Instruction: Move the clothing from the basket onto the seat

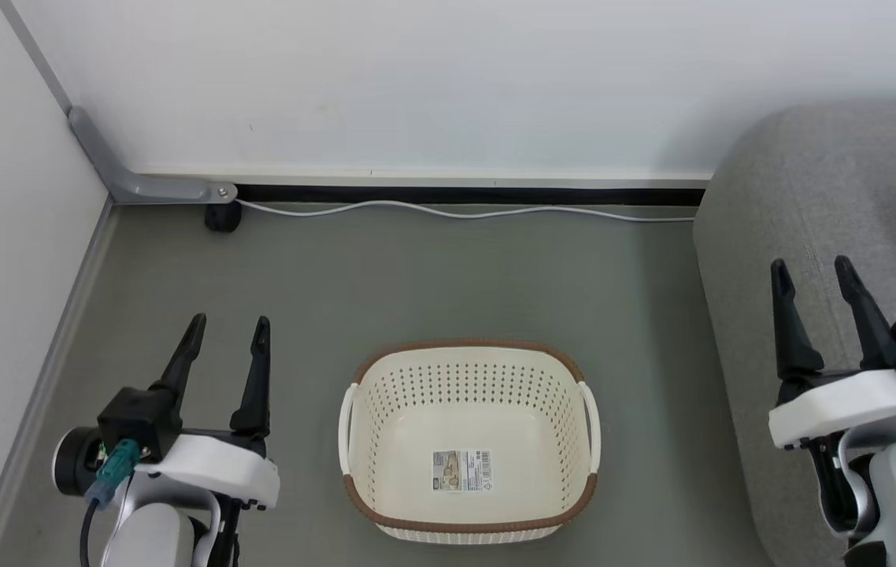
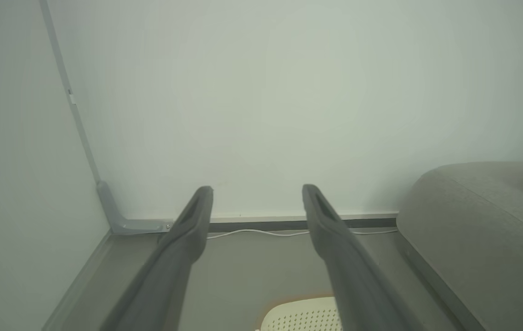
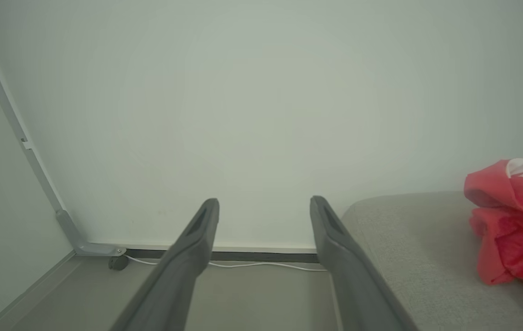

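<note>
Grey-green floor point(image 1: 416, 283), white wall corner, white cable point(image 1: 456, 211) running along the skirting. Basket point(image 1: 468, 345) stands on the floor at 6 o'clock in the head view. The sticker point(image 1: 461, 471) on its base carries a barcode; the print is too small to read. Seat point(image 1: 779, 197) at 3 o'clock. Clothing point(image 3: 509, 220) lies bunched on the seat, white trim showing, at 3 o'clock of the right pincer point(image 1: 809, 263) and apart from it. Left pincer point(image 1: 229, 320) at 8 o'clock, beside the basket. Both pincers have fingers spread apart, gripping nothing.
</note>
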Controlling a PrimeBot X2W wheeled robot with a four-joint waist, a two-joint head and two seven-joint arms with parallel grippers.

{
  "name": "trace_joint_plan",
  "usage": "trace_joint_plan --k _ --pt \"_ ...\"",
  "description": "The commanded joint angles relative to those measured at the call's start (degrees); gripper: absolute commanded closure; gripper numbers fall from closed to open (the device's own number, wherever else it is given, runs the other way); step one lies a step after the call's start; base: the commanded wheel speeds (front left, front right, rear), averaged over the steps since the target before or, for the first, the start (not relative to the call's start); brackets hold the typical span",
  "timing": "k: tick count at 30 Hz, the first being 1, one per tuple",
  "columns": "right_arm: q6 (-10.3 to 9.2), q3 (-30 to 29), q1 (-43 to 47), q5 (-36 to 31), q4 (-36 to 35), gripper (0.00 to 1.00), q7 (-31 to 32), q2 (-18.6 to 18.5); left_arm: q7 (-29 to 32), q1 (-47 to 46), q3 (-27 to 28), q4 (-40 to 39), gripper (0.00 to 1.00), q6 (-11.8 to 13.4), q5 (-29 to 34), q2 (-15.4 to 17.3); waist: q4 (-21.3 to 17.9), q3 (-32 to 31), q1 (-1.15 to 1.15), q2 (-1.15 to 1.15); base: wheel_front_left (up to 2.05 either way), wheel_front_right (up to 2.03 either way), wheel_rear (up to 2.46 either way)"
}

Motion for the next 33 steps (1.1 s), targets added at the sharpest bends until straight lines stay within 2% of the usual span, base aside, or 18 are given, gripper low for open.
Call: trace_joint_plan --k 1,15,33 --pt "0.17 1.23 0.65 -0.71 -1.82 0.0 -0.33 -0.08 -0.3 -0.11 2.32 -1.23 0.0 0.79 0.63 0.73 -0.02 -0.95 0.0 0.0 0.0 0.0 0.0" --pt "0.17 -0.51 10.12 -3.05 -4.66 0.0 -0.33 2.8 -0.3 7.49 7.39 -2.42 0.0 2.07 1.55 0.23 -1.32 -4.19 0.0 0.0 0.0 0.0 0.0" --pt "0.17 2.71 10.64 -3.33 -4.26 0.0 -0.33 2.57 -0.3 8.29 4.31 -2.02 0.0 3.52 -1.34 0.13 -1.94 -4.47 0.0 0.0 0.0 0.0 0.0"
